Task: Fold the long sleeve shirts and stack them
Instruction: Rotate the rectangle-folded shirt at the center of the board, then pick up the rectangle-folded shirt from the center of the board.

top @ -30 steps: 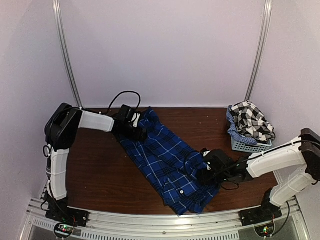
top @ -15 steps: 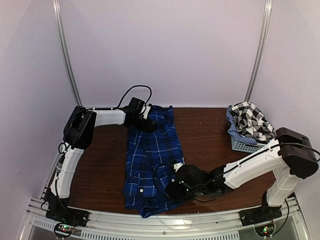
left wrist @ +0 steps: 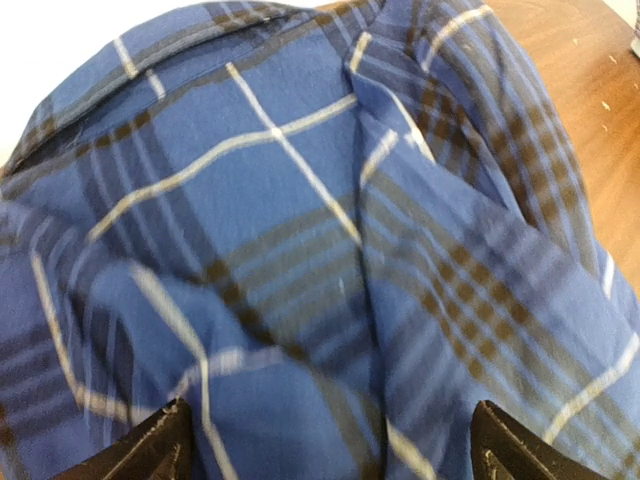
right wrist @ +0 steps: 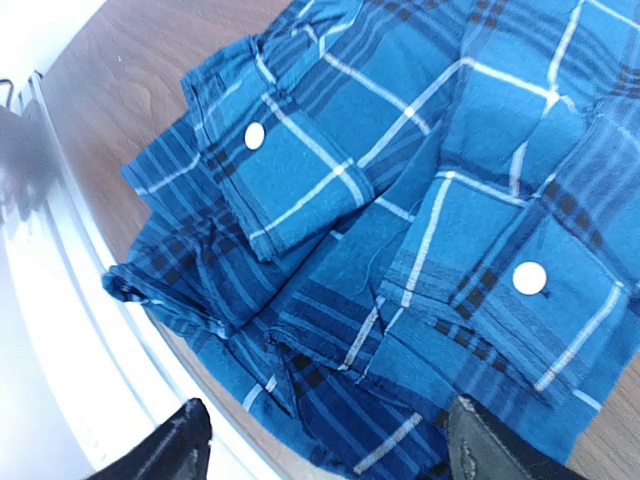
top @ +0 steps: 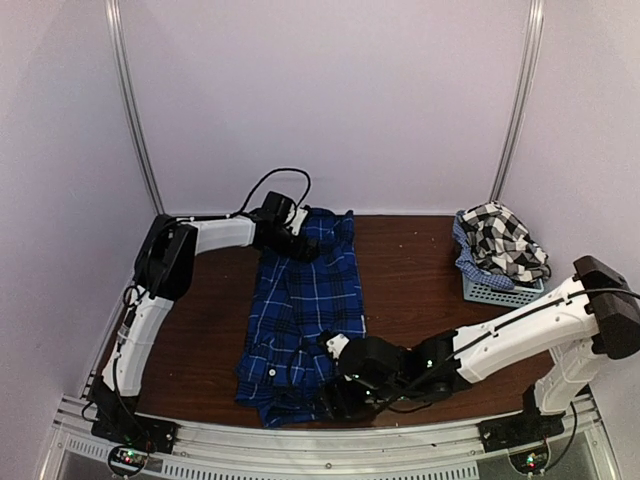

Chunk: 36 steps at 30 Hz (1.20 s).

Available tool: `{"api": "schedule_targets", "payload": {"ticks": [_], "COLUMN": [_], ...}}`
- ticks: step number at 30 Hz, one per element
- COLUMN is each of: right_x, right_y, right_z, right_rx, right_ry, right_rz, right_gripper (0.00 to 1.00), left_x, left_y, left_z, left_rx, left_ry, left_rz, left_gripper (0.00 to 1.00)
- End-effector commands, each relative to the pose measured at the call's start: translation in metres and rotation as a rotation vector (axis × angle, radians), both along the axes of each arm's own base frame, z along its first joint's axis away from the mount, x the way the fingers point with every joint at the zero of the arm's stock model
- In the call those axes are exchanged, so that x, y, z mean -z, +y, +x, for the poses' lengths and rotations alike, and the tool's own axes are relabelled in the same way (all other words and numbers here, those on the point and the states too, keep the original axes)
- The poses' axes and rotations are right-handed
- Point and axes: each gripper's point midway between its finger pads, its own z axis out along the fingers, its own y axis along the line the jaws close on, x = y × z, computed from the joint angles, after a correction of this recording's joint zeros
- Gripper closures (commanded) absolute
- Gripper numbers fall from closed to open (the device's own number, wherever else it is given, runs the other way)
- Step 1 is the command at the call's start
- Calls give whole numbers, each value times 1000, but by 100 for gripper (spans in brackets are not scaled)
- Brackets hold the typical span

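Brown tabletop (top: 420,255) is backed by pale walls. At its far edge the left gripper (top: 298,243) is held with fingers spread wide over the far end of the blue plaid shirt (top: 305,300), which is laid lengthwise toward the near edge. At that near end the right gripper (top: 335,395) is likewise held agape, while the black-and-white checked shirt (top: 505,240) is heaped in a basket (top: 490,292) at far right.

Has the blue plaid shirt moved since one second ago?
Yes. The blue plaid shirt swung its near end left, away from the mesh basket.
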Motion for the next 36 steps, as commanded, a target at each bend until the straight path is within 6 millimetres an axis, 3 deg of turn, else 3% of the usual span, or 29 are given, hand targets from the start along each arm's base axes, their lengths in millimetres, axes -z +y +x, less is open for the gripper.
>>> {"api": "schedule_targets", "payload": {"ticks": [1,4,9,14,17,24,28,32,36], "right_x": [-16,-9,3,16,28,45,55,62,57], "right_y": [-21,-32,-34,-33,-35,-38,-40,-44,-53], "right_z": [6,5,0,3,7,20,19,14,11], "right_rx": [-52,-126,-261,-340,-370,-382,-404,-416,-378], "right_ry": [-107,-151,-188,-204,-191,-151,-134,-92,-48], "right_rz": [-71,-163,-254,-341,-382,-398,-418,-409,-379], "right_gripper": [13,10,9,9,10,21,32,57,88], "left_x": [-97,-129,-162,-176,-180,-165,-153,-137,-128], "left_y": [8,26,63,95,102,114,117,110,91], "left_z": [-6,-28,-81,-133,-164,-230,-258,-280,-304], "left_rx": [4,-26,-91,-135,-137,-82,-51,-8,44], "left_ry": [-168,-203,-201,-186,-166,-69,-43,-41,-99], "left_rz": [-60,-74,-113,-134,-159,-244,-253,-227,-209], "left_gripper": [2,2,2,2,2,3,6,9,13]}}
